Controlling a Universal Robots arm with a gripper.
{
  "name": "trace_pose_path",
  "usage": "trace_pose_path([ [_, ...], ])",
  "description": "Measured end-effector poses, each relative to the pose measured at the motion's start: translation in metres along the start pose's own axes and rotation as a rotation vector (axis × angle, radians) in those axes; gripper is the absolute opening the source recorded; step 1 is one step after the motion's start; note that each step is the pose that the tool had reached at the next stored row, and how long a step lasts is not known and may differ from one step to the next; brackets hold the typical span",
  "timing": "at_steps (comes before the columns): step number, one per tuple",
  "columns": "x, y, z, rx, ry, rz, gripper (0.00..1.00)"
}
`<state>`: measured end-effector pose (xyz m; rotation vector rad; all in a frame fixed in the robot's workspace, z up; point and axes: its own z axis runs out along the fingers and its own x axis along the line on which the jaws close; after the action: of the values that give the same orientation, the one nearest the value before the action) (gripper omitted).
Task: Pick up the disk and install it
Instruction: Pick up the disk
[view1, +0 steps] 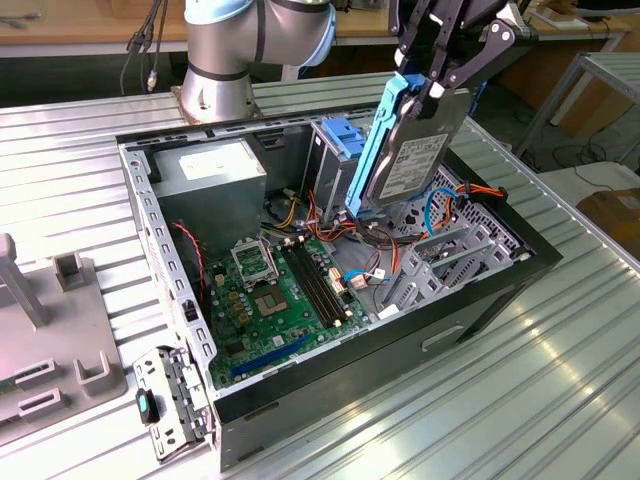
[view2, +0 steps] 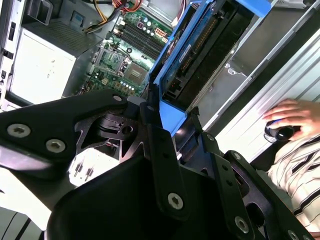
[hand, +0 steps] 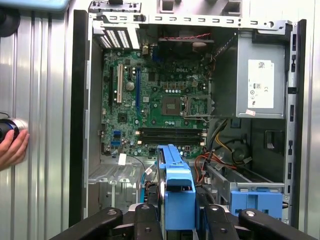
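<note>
**Disk held in gripper above open case, not seated**

Exterior view, read from its left to its right.

- Found grey fixture blocks (view1: 55, 320) at the table's (view1: 520, 400) edge on the exterior view's left, apart from the case.
- Found open computer case (view1: 400, 345) lying mid-table, interior facing up.
- Inside it, noted silver power supply (view1: 208, 175) in the corner nearest the arm base (view1: 240, 55).
- Noted green motherboard (view1: 280, 290) flat on the case floor beside the power supply.
- Noted upright drive cage (view1: 335, 140) with blue plastic top against the far wall.
- Recorded gripper (view1: 432, 88) above the case toward the exterior view's right, fingers pressed against the upper end of the disk (view1: 415, 150), pinching it.
- Found disk hanging on edge and tilted, label face visible, blue carrier rail (view1: 375, 150) along its side toward the exterior view's left.
- Placed its lower end over the wiring, clear of the case floor and just beside the drive cage, not inside it.
- Saw thin blue cable (view1: 435, 212) looping below the disk.

First wrist view:
- Saw blue carrier end of disk (hand: 177, 192) clamped between the fingers, motherboard (hand: 155, 100) beyond it.
- Saw a person's hand (hand: 12, 147) on the table outside the case wall.

Second wrist view:
- Noted hand (view2: 295, 117) resting on a small dark object (view2: 280, 132) beside the case, striped sleeve (view2: 300, 170) near it.
</note>
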<state>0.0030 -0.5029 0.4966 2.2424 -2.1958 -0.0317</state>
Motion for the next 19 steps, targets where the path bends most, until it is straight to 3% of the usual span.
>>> trace_pose_path([
  [8,0.0002,-0.0084,-0.0002,-0.0001,0.0001,0.0,0.36],
  [9,0.0003,-0.015,-0.0003,0.0,0.0001,0.0,0.36],
  [10,0.0003,-0.0169,-0.0003,0.0,0.0001,0.0,0.36],
  [13,0.0004,-0.0173,-0.0003,0.0,0.0001,0.0,0.36],
  [19,0.0003,-0.0172,-0.0072,0.0,0.0,0.0,0.36],
])
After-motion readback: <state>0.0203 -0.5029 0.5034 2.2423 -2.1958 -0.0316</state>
